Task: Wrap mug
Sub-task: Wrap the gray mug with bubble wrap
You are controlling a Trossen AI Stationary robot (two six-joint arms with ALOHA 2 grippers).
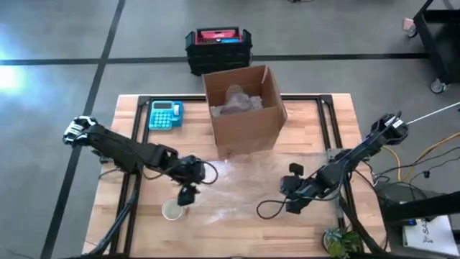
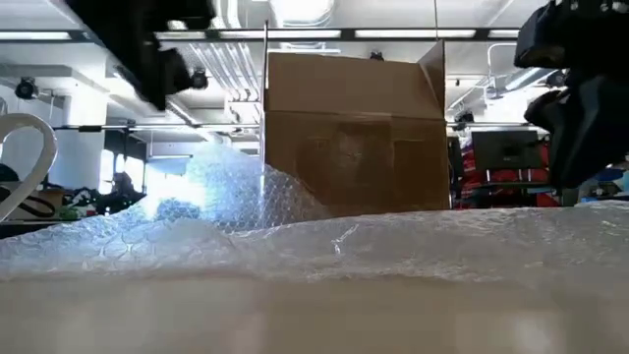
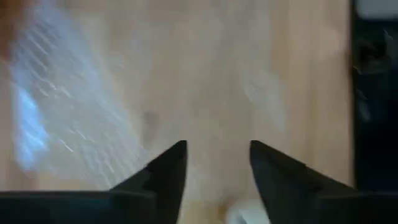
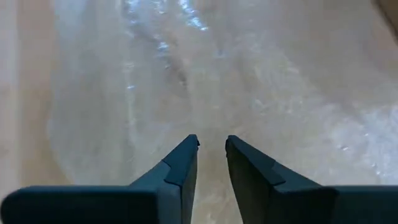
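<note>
The white mug (image 1: 172,210) stands upright on the wooden table near its front left; its handle (image 2: 25,157) shows in the low view. A clear sheet of bubble wrap (image 1: 237,180) lies spread on the table's middle, in front of the cardboard box. My left gripper (image 1: 185,196) hovers open just beyond the mug, whose rim (image 3: 245,214) shows beside one finger. My right gripper (image 1: 291,205) hangs over the wrap's right part (image 4: 217,74), its fingers a narrow gap apart with nothing between them.
An open cardboard box (image 1: 244,108) with crumpled bubble wrap inside stands at the table's far middle. A blue calculator (image 1: 165,115) lies to the box's left. A black-and-red case (image 1: 218,47) sits on the floor beyond the table. A small plant (image 1: 341,243) is at the near right corner.
</note>
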